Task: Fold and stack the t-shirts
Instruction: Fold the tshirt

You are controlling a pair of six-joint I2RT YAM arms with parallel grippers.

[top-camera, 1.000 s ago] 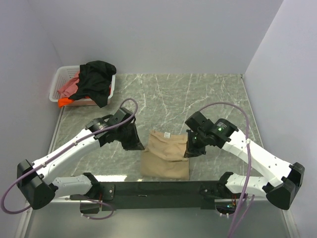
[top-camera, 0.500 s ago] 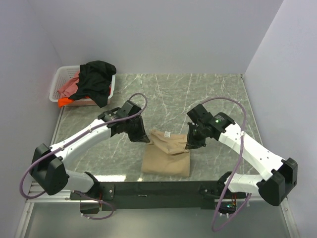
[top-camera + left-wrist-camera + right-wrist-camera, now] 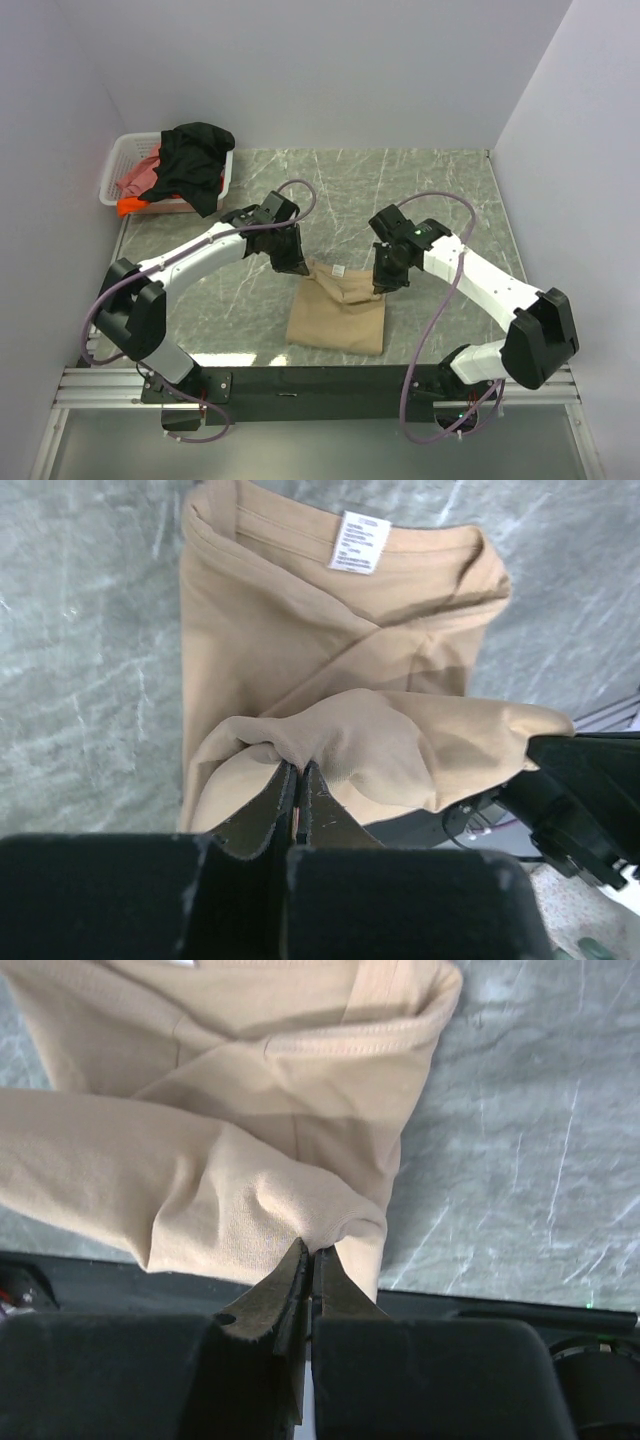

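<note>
While one tan shirt (image 3: pixel 337 312) lies on the table (image 3: pixel 440 190), three other shirts (image 3: pixel 192 165) fill one basket (image 3: pixel 118 160). Two grippers: left gripper (image 3: pixel 296 266) clenched on the tan shirt's fold; right gripper (image 3: pixel 381 284) likewise.

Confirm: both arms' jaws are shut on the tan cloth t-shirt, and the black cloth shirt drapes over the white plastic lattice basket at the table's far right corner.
One error: the top external view shows the white plastic lattice basket at the table's far left corner, not right. The jaws do grip the tan cloth t-shirt, and the black cloth shirt does drape over the basket.
</note>
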